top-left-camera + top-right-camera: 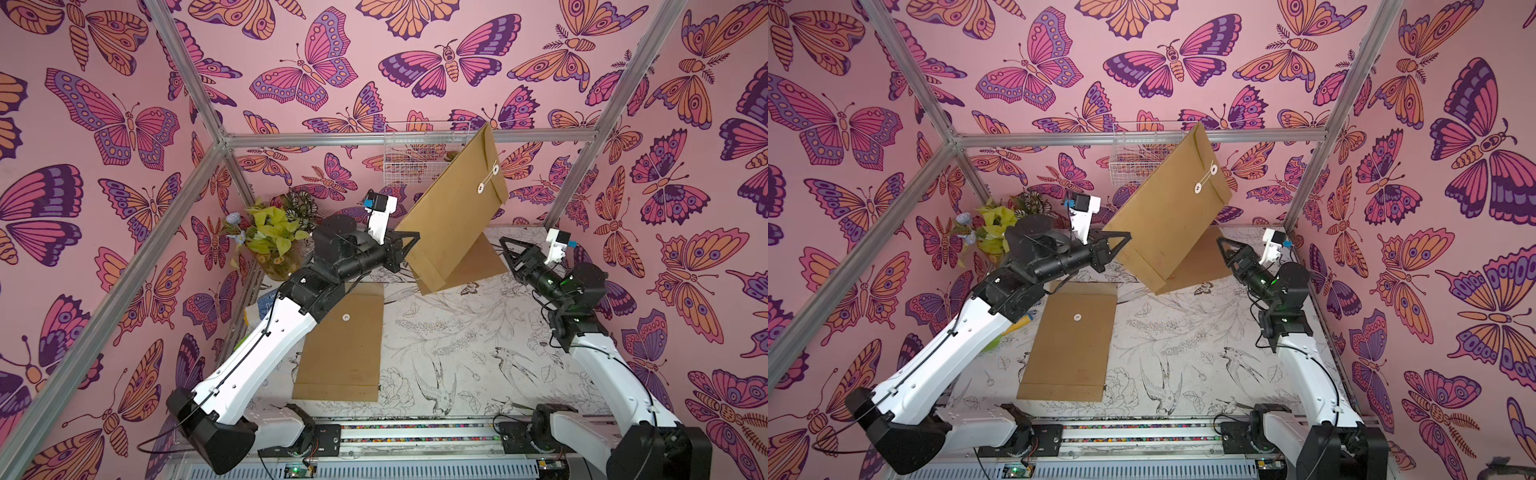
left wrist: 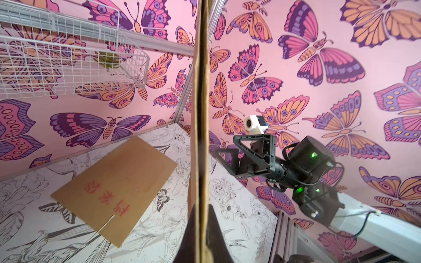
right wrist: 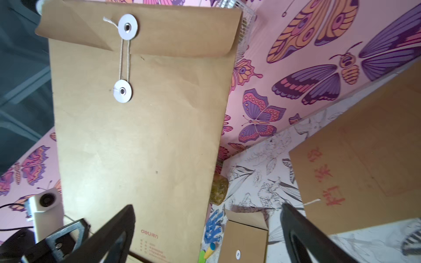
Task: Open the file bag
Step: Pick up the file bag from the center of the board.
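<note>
Left jaws are clamped on the bottom edge of the file bag, holding it up in the air over the desk, flap end highest. Right jaws are spread wide and empty, just beside it, not touching. So nothing's opened yet: string still loops both white discs, flap folded down. Unwinding is all ahead of me.

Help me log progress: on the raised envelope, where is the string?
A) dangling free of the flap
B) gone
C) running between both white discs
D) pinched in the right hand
C: in the right wrist view the string spans from the upper disc to the lower disc on the envelope.
</note>
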